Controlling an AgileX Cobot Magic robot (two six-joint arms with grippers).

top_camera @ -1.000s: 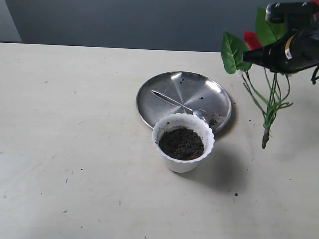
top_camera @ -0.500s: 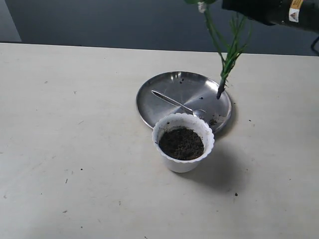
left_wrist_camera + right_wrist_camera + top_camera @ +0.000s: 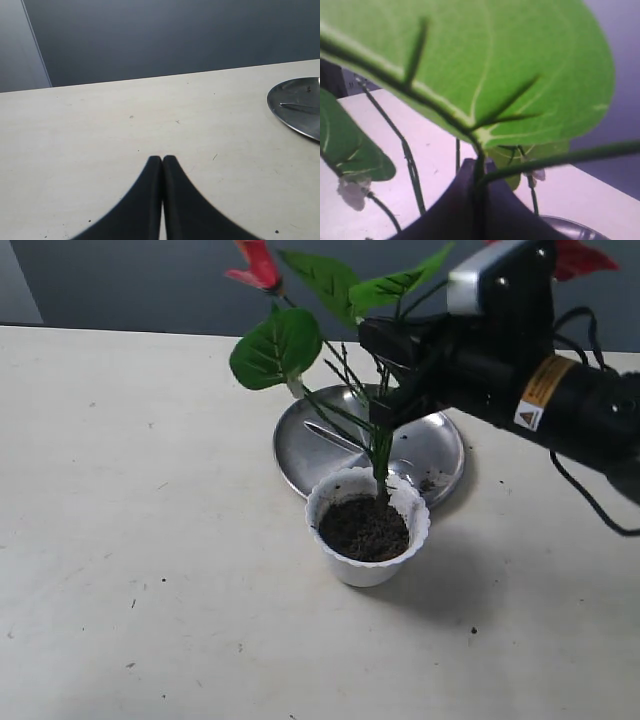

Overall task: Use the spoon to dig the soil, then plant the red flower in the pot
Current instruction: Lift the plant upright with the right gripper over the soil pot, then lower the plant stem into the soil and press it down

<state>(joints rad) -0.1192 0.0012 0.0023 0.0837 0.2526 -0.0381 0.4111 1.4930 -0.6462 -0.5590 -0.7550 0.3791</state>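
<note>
**Stem at the soil, planting step in hand**

The right gripper point(image 3: 385, 390) holds the red flower point(image 3: 300, 340) by its stems, pinched tight; in the right wrist view the stems run between the 2 dark fingers point(image 3: 455, 210), with a big green leaf point(image 3: 485, 65) filling most of the view. The stem foot point(image 3: 381, 490) meets the soil point(image 3: 364, 528) at approx. 12 o'clock of the pot point(image 3: 367, 565), close to the far rim, not in the centre. How deep it sits, I cannot tell.

The spoon point(image 3: 352, 446) lies on the steel plate point(image 3: 440, 440), just behind the pot, bowl end near the pot rim. The left gripper point(image 3: 162, 165) is closed on nothing, hovering over bare table point(image 3: 150, 540) w/ the plate at its 3 o'clock.

To do this well, I judge: bring the stem toward the pot centre, keep it vertical, press straight down, slowly. The pot looks light and could tip or slide. Let go only once the sprig stands alone, since the leaves lean toward 9 o'clock and may pull it over.
</note>
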